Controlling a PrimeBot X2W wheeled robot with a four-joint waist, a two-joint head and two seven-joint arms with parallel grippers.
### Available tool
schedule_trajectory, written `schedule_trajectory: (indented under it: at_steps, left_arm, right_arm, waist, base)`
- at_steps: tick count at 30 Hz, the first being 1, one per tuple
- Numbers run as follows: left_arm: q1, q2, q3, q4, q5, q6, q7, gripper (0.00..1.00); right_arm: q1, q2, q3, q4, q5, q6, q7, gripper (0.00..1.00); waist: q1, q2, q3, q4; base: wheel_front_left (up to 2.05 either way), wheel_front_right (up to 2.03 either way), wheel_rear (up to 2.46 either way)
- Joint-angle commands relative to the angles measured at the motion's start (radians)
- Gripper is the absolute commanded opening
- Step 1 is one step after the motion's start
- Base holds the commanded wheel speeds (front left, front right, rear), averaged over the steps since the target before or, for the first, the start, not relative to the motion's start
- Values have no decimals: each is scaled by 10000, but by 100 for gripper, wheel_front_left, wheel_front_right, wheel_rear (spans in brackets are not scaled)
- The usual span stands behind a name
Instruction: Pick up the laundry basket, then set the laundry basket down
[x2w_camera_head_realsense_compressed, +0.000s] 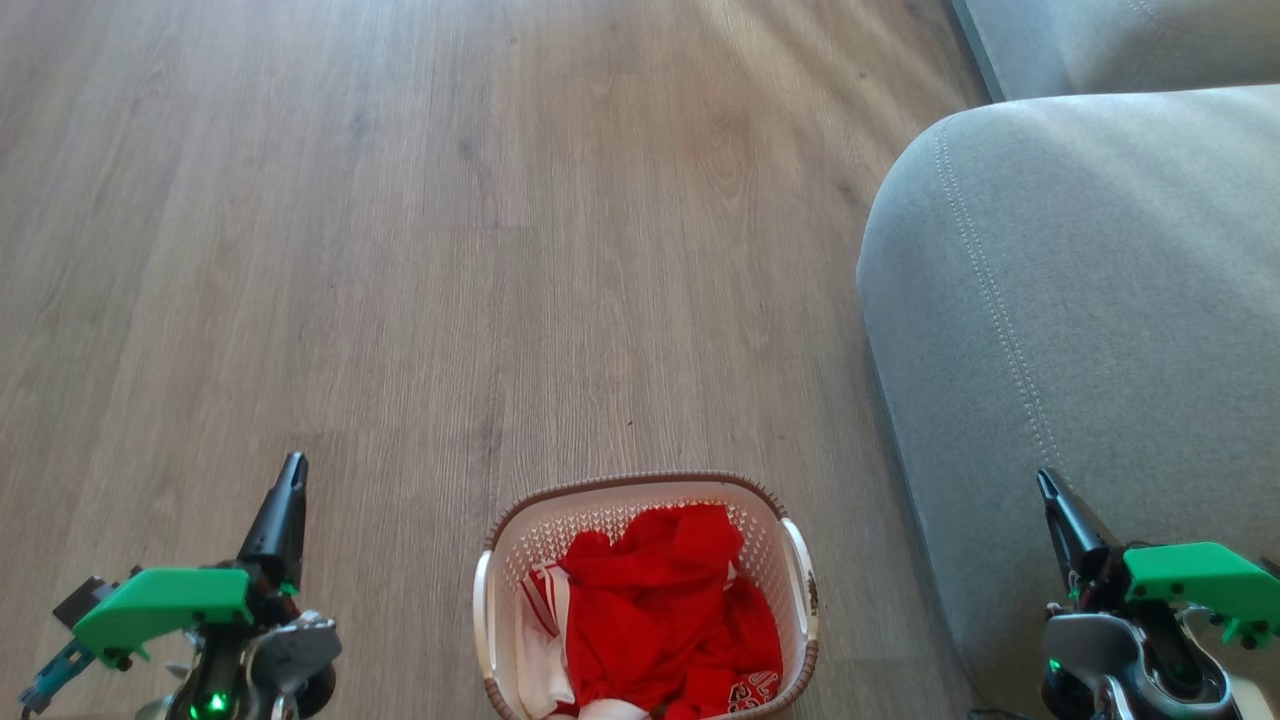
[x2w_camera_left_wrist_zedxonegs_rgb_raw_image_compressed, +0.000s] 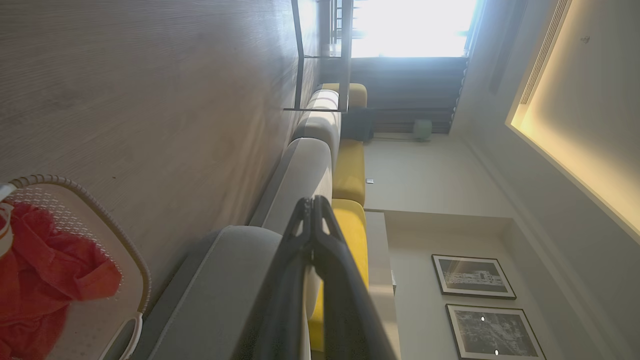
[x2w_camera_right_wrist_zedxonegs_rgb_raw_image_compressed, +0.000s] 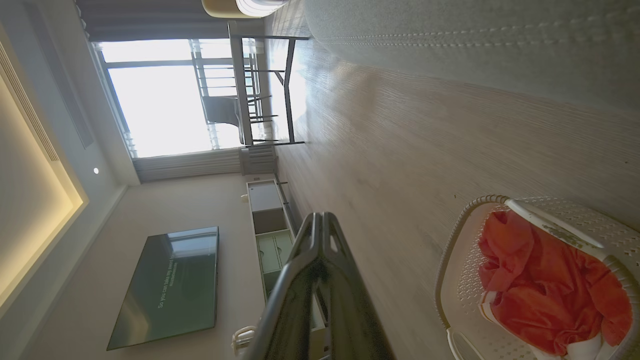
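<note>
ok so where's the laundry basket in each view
Head view: the laundry basket sits at bottom centre, cut off by the lower edge.
Left wrist view: it is in the lower left corner, partly out of frame.
Right wrist view: it is in the lower right corner.
Shared landmark: the grey sofa beside it.

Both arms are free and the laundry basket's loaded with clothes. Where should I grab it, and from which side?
Take the white side handles: left handle with the left gripper, right handle with the right gripper, each from its own side. The laundry basket sits upright between the arms, handles outward; red clothes fill its middle. Both grippers look shut, so open first.
</note>
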Motion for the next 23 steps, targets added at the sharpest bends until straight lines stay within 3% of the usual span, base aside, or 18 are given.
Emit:
schedule_trajectory:
  at_steps: [1, 23]
  left_arm:
    - [-595, 61, 406, -291, 45, -69, 64, 0]
    - [-599, 27, 455, -289, 85, -69, 103, 0]
  right_arm:
    - [-483, -122, 167, -357, 0, 67, 61, 0]
    - [-485, -112, 153, -356, -12, 67, 72, 0]
  waist:
    - [0, 0, 0, 0]
    - [0, 0, 0, 0]
  base:
    - [0, 0, 0]
    - [0, 0, 0]
